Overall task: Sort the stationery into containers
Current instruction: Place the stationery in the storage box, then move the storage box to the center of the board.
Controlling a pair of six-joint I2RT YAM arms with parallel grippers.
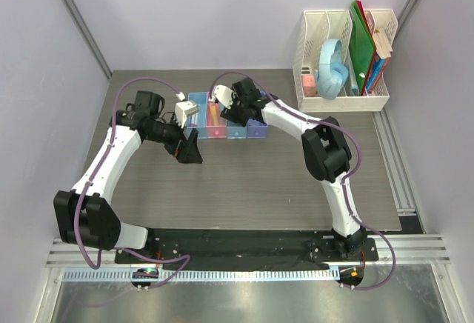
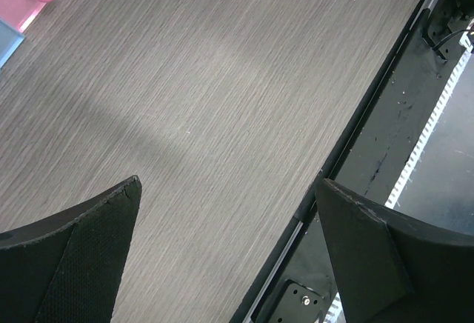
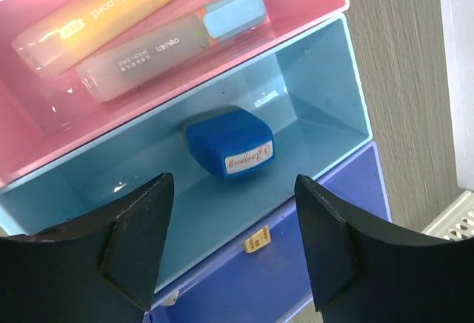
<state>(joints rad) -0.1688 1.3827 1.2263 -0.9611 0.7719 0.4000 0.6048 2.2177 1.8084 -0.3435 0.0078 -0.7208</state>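
The right gripper (image 3: pixel 233 190) hung open and empty above the light blue rectangular plastic bin (image 3: pixel 326 78); the blue wedge-shaped eraser (image 3: pixel 228 144) lay inside it. Best practice was a straight vertical withdrawal.

Light is bright, even and diffuse, probably from overhead. In the top view the arms (image 1: pixel 111 160) throw only faint, soft shadows on the table (image 1: pixel 244 182). A broad pale shadow band crosses the wood grain in the left wrist view, whose dark fingers (image 2: pixel 74 264) look slightly soft. Small white glare spots sit on the glossy light blue bin (image 3: pixel 318 78).
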